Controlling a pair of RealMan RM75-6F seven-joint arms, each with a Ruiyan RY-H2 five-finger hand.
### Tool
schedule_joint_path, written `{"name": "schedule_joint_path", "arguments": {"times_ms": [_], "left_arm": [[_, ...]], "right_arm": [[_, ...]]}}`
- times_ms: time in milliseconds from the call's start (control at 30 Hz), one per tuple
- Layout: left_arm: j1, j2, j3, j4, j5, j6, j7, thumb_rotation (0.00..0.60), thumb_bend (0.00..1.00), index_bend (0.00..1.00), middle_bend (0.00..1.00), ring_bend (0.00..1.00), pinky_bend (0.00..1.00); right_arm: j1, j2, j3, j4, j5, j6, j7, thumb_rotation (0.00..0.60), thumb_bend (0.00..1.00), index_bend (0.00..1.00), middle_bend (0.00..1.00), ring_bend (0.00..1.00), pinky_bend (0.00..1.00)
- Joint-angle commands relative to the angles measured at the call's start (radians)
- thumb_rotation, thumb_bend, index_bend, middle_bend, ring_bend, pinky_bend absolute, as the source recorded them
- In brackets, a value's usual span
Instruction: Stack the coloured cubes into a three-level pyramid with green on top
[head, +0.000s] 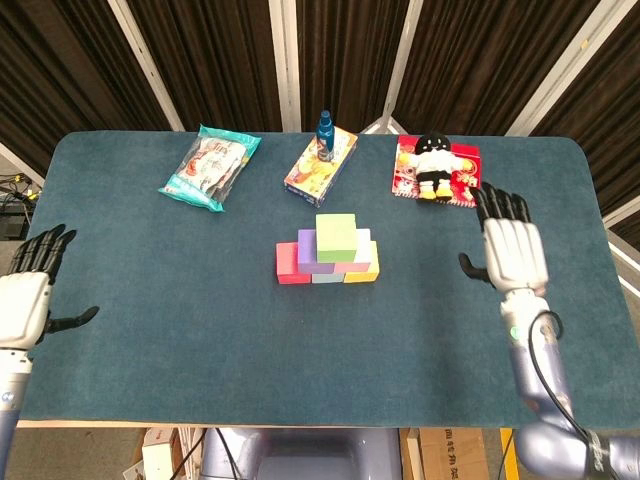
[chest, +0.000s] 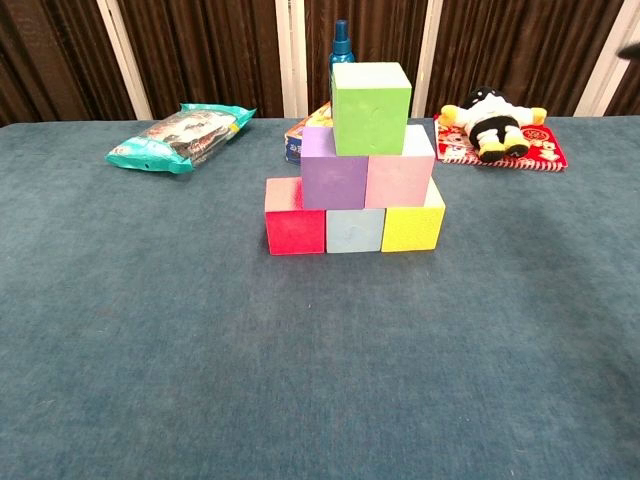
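Your table (head: 200, 330) wears a napped teal cloth. At its centre the matte cubes stand stacked: red cube (chest: 295, 217), grey-blue cube (chest: 354, 230) and yellow cube (chest: 413, 227) below, purple cube (chest: 334, 172) and pink cube (chest: 400, 171) above, green cube (chest: 371, 94) on top. Your right hand (head: 513, 250) at 3 o'clock and left hand (head: 25, 298) at 9 o'clock hover empty, fingers spread. At 11 o'clock lies a crinkled snack bag (head: 210, 166), writing unreadable.

No readable text anywhere: print on the snack bag (chest: 182, 136), the box (head: 320, 162) and the red packet (chest: 503, 147) is too small and blurred, and the cubes carry no legible marks.
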Motion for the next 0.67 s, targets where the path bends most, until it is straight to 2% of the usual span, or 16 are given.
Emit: {"name": "schedule_joint_path", "arguments": {"times_ms": [33,100,233,467,667], "left_arm": [[0.049,-0.021,0.035,0.069,0.037,0.044,-0.046,0.6,0.11,0.0,0.0,0.0,0.0],[0.074,-0.035,0.048,0.108,0.056,0.068,-0.072,0.6,0.11,0.0,0.0,0.0,0.0],[0.105,-0.061,0.074,0.185,0.086,0.093,-0.082,0.6,0.11,0.0,0.0,0.0,0.0],[0.122,-0.079,0.082,0.258,0.086,0.084,-0.058,0.6,0.1,0.0,0.0,0.0,0.0],[0.129,-0.081,0.078,0.276,0.088,0.077,-0.073,0.6,0.1,0.0,0.0,0.0,0.0]], "right_arm": [[-0.203,-0.073,-0.184,0.1,-0.268,0.087,0.188,0.6,0.34,0.0,0.0,0.0,0.0],[-0.255,-0.101,-0.232,0.152,-0.338,0.108,0.231,0.6,0.34,0.0,0.0,0.0,0.0],[-0.314,-0.133,-0.275,0.24,-0.423,0.125,0.294,0.6,0.34,0.0,0.0,0.0,0.0],[-0.37,-0.17,-0.297,0.353,-0.511,0.125,0.352,0.6,0.34,0.0,0.0,0.0,0.0],[-0.385,-0.184,-0.295,0.377,-0.562,0.109,0.345,0.6,0.34,0.0,0.0,0.0,0.0]]}}
